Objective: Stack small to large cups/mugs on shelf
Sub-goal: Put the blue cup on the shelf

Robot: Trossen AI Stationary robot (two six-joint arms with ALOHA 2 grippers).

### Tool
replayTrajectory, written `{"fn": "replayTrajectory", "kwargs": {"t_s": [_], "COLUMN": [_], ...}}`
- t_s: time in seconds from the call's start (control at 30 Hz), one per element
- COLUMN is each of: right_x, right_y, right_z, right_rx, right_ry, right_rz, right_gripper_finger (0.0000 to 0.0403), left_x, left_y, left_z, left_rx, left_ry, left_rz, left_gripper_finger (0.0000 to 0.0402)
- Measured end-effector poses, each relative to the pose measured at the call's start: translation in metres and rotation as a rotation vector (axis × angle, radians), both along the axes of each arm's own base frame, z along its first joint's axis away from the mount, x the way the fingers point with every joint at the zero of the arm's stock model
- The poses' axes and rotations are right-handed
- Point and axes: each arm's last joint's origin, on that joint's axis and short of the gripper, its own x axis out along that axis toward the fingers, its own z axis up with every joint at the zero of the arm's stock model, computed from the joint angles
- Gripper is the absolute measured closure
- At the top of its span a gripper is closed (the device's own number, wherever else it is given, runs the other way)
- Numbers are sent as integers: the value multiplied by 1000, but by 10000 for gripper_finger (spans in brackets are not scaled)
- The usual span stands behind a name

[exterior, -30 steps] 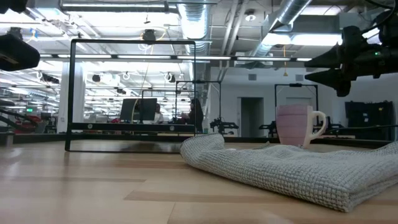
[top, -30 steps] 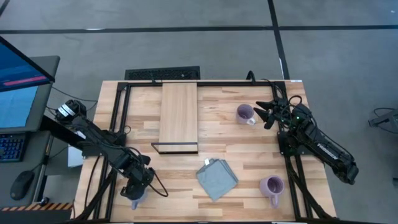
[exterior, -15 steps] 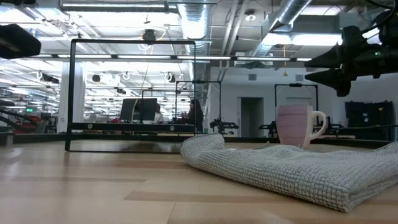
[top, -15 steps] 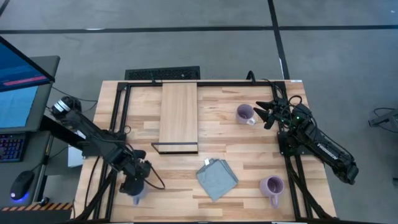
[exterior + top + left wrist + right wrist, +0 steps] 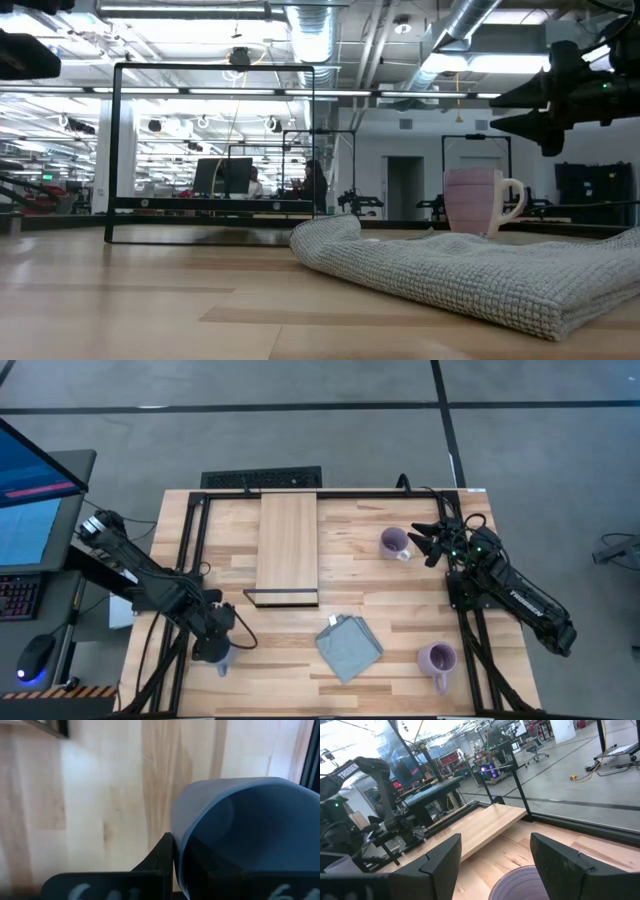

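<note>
My left gripper point(image 5: 214, 644) is shut on the dusty blue mug point(image 5: 222, 661) near the table's near-left corner; this mug point(image 5: 240, 830) fills the left wrist view. One lilac mug point(image 5: 393, 542) stands on its base on the far right of the table. My right gripper point(image 5: 424, 543) is open just to the right of it, its fingers pointing sideways towards it without touching. The second lilac mug point(image 5: 437, 658) stands near the near-right corner. The light-wood shelf point(image 5: 288, 545) lies flat at the far middle. My left gripper holds the blue mug at its side wall point(image 5: 182, 840), coming from above and slanting from the table's left. One dark finger point(image 5: 159, 860) lies against the outside of the wall; the other finger is inside the mug. I cannot tell whether the base is off the table.
A folded grey-blue cloth point(image 5: 348, 648) lies between the shelf's dark front edge point(image 5: 281, 598) and the near edge. A black frame point(image 5: 195, 530) runs along the table's left, far and right sides. Bare tabletop point(image 5: 250, 650) lies between the blue mug and the cloth.
My left gripper has moved toward the table's far edge with the blue mug in its hold, and the arm has risen in the low view. The mug now sits a little farther from the near edge than before. The right arm has kept still.
</note>
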Motion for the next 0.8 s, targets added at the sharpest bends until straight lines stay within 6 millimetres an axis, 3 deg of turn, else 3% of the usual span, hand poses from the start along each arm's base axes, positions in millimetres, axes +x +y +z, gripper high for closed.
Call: {"fn": "replayTrajectory", "kwargs": {"t_s": [0.33, 0.8], "right_x": [0, 0], "right_y": [0, 0], "right_z": [0, 0], "right_rx": [0, 0], "right_ry": [0, 1], "right_rz": [0, 0], "right_gripper_finger": [143, 143], "left_x": [-20, -44], "left_y": [24, 63], "left_z": [17, 34], "left_rx": [60, 108], "left_ry": [-59, -145], "left_rz": [233, 377], "left_gripper_finger": [397, 397]}}
